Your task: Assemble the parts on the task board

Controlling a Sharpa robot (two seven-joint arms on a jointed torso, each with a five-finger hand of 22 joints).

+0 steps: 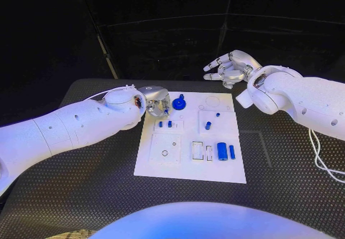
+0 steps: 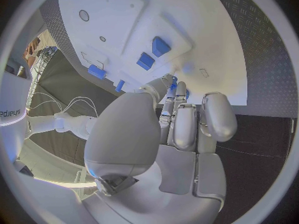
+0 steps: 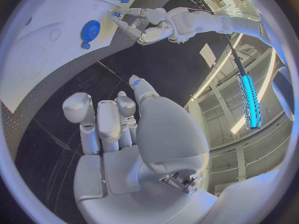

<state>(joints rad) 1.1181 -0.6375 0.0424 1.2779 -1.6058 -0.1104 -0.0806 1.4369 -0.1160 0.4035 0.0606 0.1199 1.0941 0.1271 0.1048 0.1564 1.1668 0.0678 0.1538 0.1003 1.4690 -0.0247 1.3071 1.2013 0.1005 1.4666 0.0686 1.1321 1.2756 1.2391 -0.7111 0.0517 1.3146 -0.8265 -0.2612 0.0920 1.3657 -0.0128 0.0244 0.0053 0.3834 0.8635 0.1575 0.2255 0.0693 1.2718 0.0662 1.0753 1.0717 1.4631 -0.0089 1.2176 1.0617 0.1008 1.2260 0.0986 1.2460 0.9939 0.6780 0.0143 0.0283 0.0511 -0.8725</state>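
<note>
Left hand point(image 1: 154, 102) hovers at the task board's point(image 1: 190, 169) upper-left corner, fingers point(image 2: 184, 127) curled, their hold unclear, beside the blue gear point(image 1: 179, 103), likely the seating step, while the right hand point(image 1: 231, 67) waits, fingers spread and holding nothing, upper right.

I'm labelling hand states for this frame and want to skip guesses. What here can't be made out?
- Left hand: head view, a bit of blue shows at the fingertips, but whether it pinches a part is unclear; in its wrist view a small blue part shows between thumb and fingertips.
- Blue gear: whether seated on the board can't be told, too small.
- Right hand: raised, holding nothing.
</note>
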